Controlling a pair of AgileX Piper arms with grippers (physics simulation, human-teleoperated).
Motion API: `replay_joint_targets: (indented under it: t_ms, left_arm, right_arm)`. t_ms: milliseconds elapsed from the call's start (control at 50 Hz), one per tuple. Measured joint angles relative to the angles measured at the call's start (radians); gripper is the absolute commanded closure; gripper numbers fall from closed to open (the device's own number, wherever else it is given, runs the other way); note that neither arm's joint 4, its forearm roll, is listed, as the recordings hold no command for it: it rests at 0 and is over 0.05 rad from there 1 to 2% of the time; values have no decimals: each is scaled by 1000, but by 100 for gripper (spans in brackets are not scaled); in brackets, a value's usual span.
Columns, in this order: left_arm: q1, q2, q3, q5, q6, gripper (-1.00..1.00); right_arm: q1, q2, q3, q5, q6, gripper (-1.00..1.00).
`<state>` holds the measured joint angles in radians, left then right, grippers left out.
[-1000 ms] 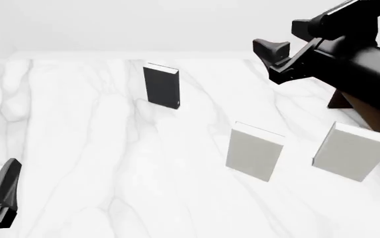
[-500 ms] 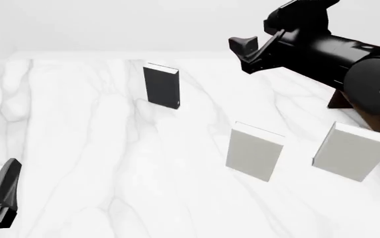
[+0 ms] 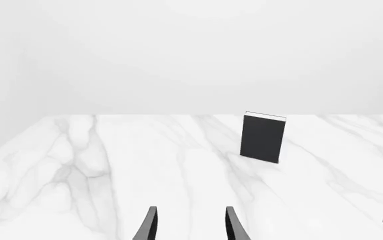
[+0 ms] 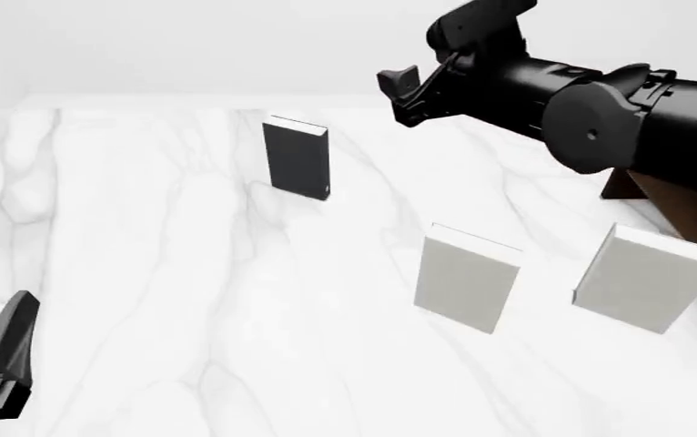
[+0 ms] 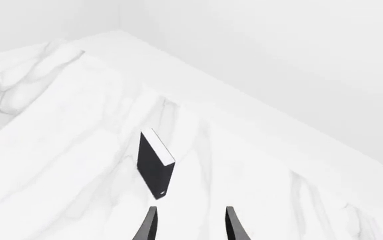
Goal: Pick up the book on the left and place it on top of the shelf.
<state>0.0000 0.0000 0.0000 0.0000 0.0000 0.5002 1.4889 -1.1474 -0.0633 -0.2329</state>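
Upright black book (image 4: 297, 157), ungrasped

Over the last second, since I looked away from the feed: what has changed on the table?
The right arm swung leftward across the front view, bringing the right gripper from over the shelf side to just right of the black book, above it and not touching. Its fingers are apart and hold nothing. The left gripper, the black book and both grey-white books stayed put.
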Motion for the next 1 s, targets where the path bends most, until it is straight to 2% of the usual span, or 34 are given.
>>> replay_joint_targets:
  t_ms: [1000]
  left_arm:
    - [0,0,0,0,0,-100]
  right_arm:
    - [36,258,-138,-118,106,-100]
